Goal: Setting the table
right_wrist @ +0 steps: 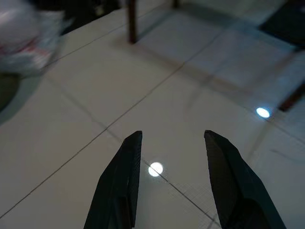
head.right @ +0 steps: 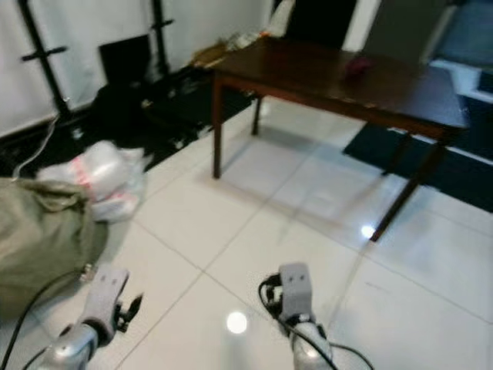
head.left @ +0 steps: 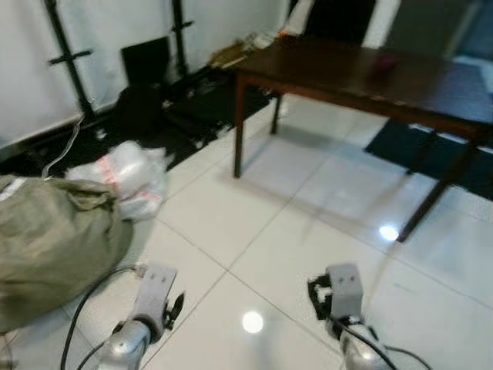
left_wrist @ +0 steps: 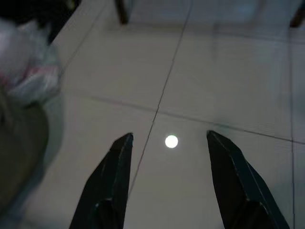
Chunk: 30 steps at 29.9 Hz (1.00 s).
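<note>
1. Soft motion blur is smearing both eye views; the dark table (head.left: 362, 73) and the white plastic bag (head.left: 127, 177) are losing their edges.
2. Ceiling lights are bouncing off the glossy floor tiles (head.left: 231, 208) as round white glare spots, one near the table leg and one low between the arms.
3. The table is casting a faint, diffuse shadow onto the tiles beneath it.
4. Both wrist views are running dim and bluish, with the black fingers (left_wrist: 112, 183) showing almost as silhouettes.
5. The far corners are sinking into murk, with the bag (right_wrist: 26, 40) blurring out of focus.
</note>
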{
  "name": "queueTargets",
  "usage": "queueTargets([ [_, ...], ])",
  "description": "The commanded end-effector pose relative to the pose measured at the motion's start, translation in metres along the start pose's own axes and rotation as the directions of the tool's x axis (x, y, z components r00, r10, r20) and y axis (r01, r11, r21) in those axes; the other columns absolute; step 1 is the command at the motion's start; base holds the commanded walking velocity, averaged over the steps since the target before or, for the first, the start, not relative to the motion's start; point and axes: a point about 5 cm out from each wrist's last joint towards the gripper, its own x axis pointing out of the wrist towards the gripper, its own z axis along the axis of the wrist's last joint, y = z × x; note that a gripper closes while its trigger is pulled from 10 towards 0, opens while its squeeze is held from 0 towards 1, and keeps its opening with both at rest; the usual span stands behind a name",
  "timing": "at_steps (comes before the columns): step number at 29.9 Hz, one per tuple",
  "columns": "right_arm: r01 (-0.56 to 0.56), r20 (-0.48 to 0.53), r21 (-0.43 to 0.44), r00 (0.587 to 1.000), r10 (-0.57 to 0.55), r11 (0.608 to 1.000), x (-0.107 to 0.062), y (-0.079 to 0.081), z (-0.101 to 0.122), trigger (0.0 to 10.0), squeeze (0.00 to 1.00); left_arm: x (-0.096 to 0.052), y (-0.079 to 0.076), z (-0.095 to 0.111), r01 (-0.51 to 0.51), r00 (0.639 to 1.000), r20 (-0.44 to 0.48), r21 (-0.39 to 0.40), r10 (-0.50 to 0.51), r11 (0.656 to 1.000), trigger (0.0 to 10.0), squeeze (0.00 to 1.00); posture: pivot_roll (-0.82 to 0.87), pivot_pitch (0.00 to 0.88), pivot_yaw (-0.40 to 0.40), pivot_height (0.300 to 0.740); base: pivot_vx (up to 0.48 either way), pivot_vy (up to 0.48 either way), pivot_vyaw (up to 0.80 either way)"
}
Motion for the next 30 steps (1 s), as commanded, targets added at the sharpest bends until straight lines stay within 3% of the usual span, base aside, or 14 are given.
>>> queueTargets([
  [1, -0.004, -0.014, 0.015, 1.0, 0.004, 1.0, -0.003, 0.005, -0.006, 10.0, 0.0, -0.003, 0.0, -0.007, 0.005, 1.0, -0.024, -0.003, -0.005, 1.0, 10.0, 0.0, -0.05, 0.0, 0.082, 0.74, 0.0, 0.0, -0.8],
  [9, -0.002, 0.05, 0.032, 0.999, 0.0, 0.999, 0.0, 0.004, 0.007, 10.0, 0.0, 0.001, -0.003, 0.017, 0.017, 0.996, 0.088, 0.019, -0.019, 1.0, 10.0, 0.0, -0.05, 0.0, 0.084, 0.74, 0.0, 0.0, -0.8],
  [12, -0.002, 0.104, 0.047, 0.995, -0.003, 0.999, 0.003, 0.005, 0.02, 10.0, 0.0, 0.002, -0.005, 0.036, 0.024, 0.984, 0.173, 0.044, -0.031, 0.999, 10.0, 0.0, -0.06, 0.0, 0.084, 0.74, 0.0, 0.0, -0.8],
  [14, -0.001, 0.16, 0.09, 0.987, -0.013, 0.996, 0.006, 0.006, 0.036, 10.0, 0.0, 0.004, -0.007, 0.06, 0.012, 0.961, 0.276, 0.057, -0.027, 0.998, 10.0, 0.0, -0.06, 0.0, 0.083, 0.74, 0.0, 0.0, 0.0],
  [24, -0.024, 0.222, 0.101, 0.975, 0.001, 0.995, 0.009, 0.013, 0.054, 10.0, 0.0, 0.007, -0.013, 0.092, -0.001, 0.921, 0.388, 0.079, -0.03, 0.997, 10.0, 0.0, -0.07, 0.0, 0.085, 0.74, 0.351, 0.0, 0.0],
  [30, -0.022, 0.221, 0.104, 0.975, -0.001, 0.994, 0.007, 0.012, 0.055, 10.0, 0.0, 0.006, -0.014, 0.094, 0.002, 0.919, 0.393, 0.08, -0.034, 0.997, 10.0, 0.0, -0.07, 0.0, 0.085, 0.74, 0.48, 0.0, 0.0],
])
